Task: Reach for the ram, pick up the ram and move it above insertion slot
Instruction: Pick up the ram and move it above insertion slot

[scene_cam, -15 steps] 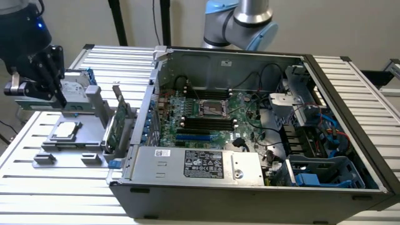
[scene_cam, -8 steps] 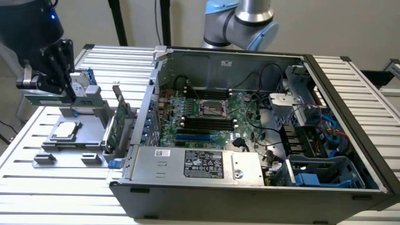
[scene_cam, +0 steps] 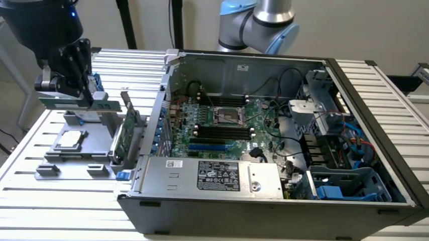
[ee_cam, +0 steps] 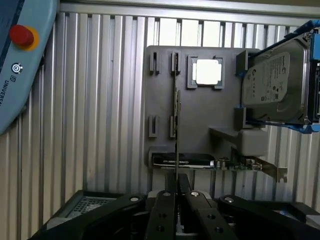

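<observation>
My gripper [scene_cam: 64, 94] hangs at the exterior view's left, over the grey fixture plate [scene_cam: 74, 159] beside the open computer case [scene_cam: 375, 165]. Its fingers [ee_cam: 162, 210] are shut on the ram [scene_cam: 80, 104], a long thin green stick held level a little above the plate. In the wrist view the ram [ee_cam: 176, 125] appears edge-on, running out from between the closed fingers of the gripper [ee_cam: 176, 192] across the plate [ee_cam: 200, 120]. The motherboard's black slots [scene_cam: 221, 131] lie inside the case, well toward the exterior view's right of the gripper.
On the plate sit a silver processor [ee_cam: 207, 71], a hard drive in a blue frame [ee_cam: 275, 85] and an upright green expansion card [scene_cam: 127, 133]. A teach pendant with a red button [ee_cam: 21, 36] lies on the slatted table. The case's power supply [scene_cam: 214, 175] and cables [scene_cam: 295, 150] crowd its inside.
</observation>
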